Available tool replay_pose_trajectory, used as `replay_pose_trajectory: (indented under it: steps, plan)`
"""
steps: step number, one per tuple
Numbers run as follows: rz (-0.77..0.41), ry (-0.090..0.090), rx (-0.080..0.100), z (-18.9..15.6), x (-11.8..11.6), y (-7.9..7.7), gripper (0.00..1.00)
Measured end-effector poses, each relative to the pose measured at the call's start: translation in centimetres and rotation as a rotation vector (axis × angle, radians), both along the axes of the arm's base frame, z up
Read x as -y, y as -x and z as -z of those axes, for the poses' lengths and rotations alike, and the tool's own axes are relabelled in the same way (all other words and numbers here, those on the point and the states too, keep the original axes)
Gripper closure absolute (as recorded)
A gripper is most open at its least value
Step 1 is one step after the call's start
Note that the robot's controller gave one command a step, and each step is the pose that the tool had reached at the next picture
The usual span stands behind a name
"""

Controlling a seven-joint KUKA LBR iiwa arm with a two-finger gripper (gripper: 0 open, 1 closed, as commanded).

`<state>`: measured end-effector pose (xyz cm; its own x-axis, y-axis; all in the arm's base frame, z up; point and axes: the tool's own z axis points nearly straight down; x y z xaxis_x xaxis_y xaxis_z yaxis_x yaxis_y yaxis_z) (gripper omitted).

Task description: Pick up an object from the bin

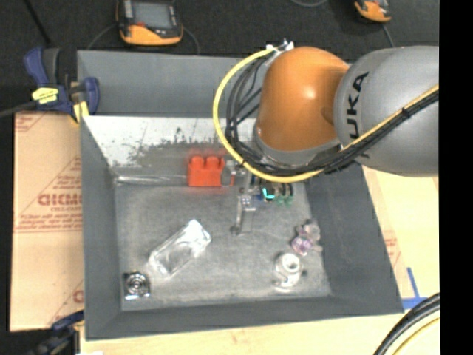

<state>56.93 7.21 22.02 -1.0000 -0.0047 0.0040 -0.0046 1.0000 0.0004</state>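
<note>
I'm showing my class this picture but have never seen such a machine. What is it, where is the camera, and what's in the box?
This is a robot arm, seen by one camera looking down from above, slightly sideways. It reaches from the right over a grey metal bin. Its end effector, the grasping part, hangs over bare floor near the bin's middle; I see nothing held. In the bin lie a red block by the far wall, a clear plastic piece, a small round metal part, a purple trinket and a small white piece.
</note>
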Motion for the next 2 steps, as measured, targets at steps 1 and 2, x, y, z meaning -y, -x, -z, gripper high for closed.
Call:
replay_pose_trajectory:
  steps: [1, 2]
  plan:
    - [-0.431, -0.001, 0.003, 9.6, -7.5, -1.1, 0.0]
    - [-0.504, 0.001, -0.008, 14.6, -6.6, -1.1, 0.0]
